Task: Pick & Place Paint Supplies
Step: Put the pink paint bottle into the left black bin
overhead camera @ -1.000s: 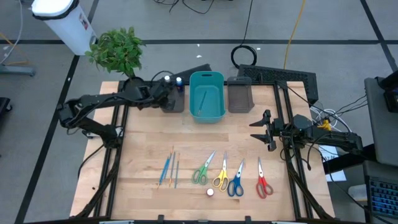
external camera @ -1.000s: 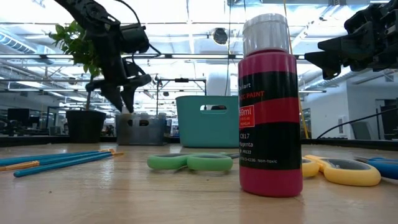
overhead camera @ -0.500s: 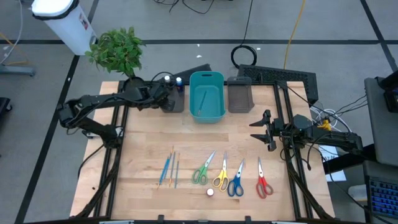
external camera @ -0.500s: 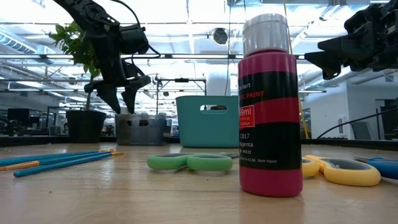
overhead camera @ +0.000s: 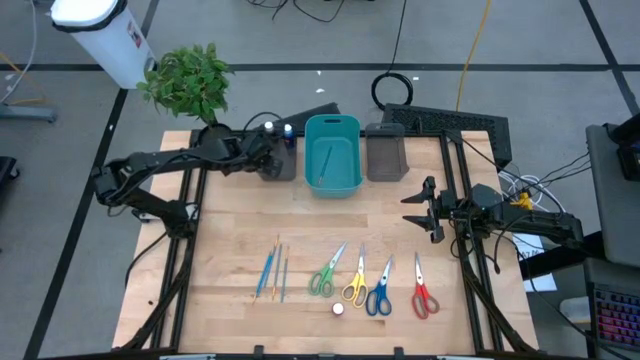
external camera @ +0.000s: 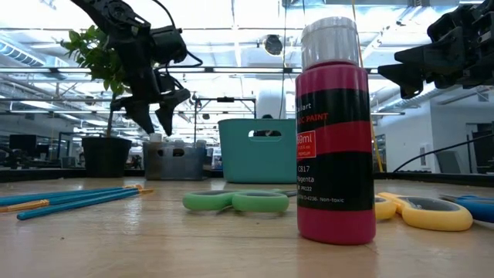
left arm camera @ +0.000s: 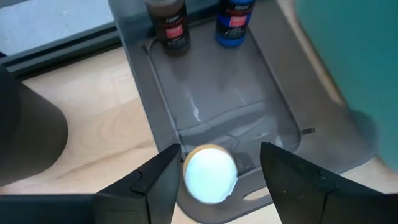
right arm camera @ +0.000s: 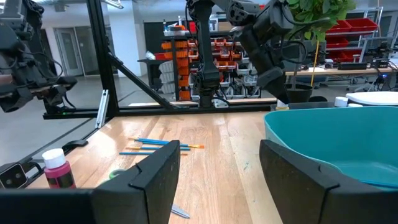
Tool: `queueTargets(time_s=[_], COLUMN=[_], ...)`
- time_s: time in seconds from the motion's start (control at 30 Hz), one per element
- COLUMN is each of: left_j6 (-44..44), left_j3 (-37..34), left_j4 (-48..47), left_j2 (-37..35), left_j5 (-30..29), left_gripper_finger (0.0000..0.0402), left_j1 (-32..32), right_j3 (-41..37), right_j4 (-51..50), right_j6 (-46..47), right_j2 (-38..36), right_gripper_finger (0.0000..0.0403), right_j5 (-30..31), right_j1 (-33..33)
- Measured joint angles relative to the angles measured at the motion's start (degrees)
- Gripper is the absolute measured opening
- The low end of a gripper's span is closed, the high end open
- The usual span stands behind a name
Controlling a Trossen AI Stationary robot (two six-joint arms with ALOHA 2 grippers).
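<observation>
Wood table, grey bin (overhead camera: 281,163) at the back: my left gripper (left arm camera: 214,180) hangs over it, fingers apart, white-capped bottle (left arm camera: 210,173) standing free inside. I should lift straight up, touching nothing.

On the pale blond wood surface (overhead camera: 230,230) lie four pairs of scissors with green (overhead camera: 324,274), yellow (overhead camera: 355,284), blue (overhead camera: 379,295) and red (overhead camera: 423,296) handles, beside thin brushes (overhead camera: 272,270) in blue and orange-tan. The paint bottle (external camera: 335,131) close to the low camera is magenta with a black label band printed in magenta and white, topped by a white cap. A teal bin (overhead camera: 332,155) sits between two dark grey bins (overhead camera: 386,155), the left grey bin (left arm camera: 230,118) holding a white-capped bottle (left arm camera: 210,175), a brownish bottle with a red label (left arm camera: 169,22) and a blue bottle (left arm camera: 235,22); both arms are black, and a green leafy plant (overhead camera: 190,80) stands at the far left corner.
</observation>
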Motion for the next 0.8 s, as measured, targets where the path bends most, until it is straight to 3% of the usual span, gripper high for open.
queueTargets(time_s=[0.37, 0.57, 0.8], left_j6=[2.24, 4.87, 5.50], left_j3=[5.56, 6.19, 6.22], left_j4=[0.16, 9.22, 14.03], left_j2=[0.02, 0.02, 0.02], left_j5=[3.21, 8.11, 5.29], left_gripper_finger=[0.0227, 0.0227, 0.0227], left_j1=[-1.58, -5.41, -14.14], right_j3=[0.02, 0.00, 0.00], right_j4=[0.02, 0.02, 0.02], right_j6=[0.00, 0.00, 0.00], right_j2=[0.00, 0.00, 0.00], right_gripper_finger=[0.0212, 0.0212, 0.0212], right_j5=[0.00, 0.00, 0.00], right_j1=[0.00, 0.00, 0.00])
